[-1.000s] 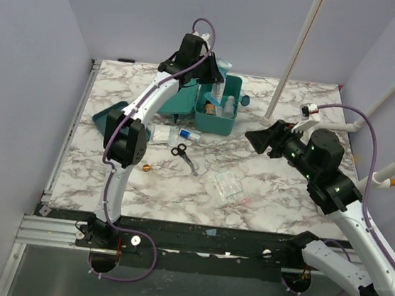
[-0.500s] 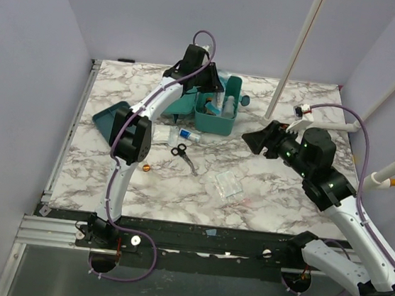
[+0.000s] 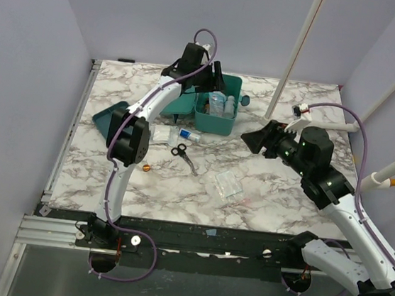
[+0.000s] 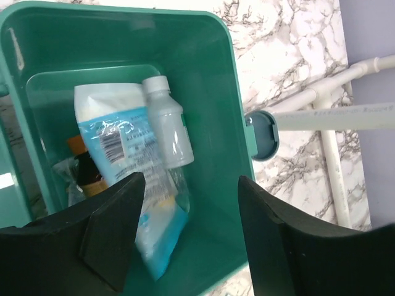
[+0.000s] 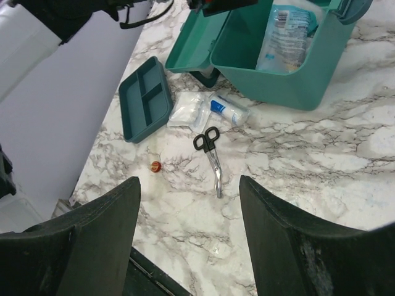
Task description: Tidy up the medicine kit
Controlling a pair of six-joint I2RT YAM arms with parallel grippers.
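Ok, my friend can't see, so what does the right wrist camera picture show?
An open teal medicine kit sits on a marble table, with a blue-and-white packet inside. Nearer lie a dark teal tray, a white pouch, a small tube, black-handled scissors and an orange cap, with the open right gripper framing the bottom.

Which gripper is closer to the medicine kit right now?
Left. The left gripper hangs open directly over the open medicine kit, looking down into it. The right gripper is off to the kit's right over the table, apart from it.
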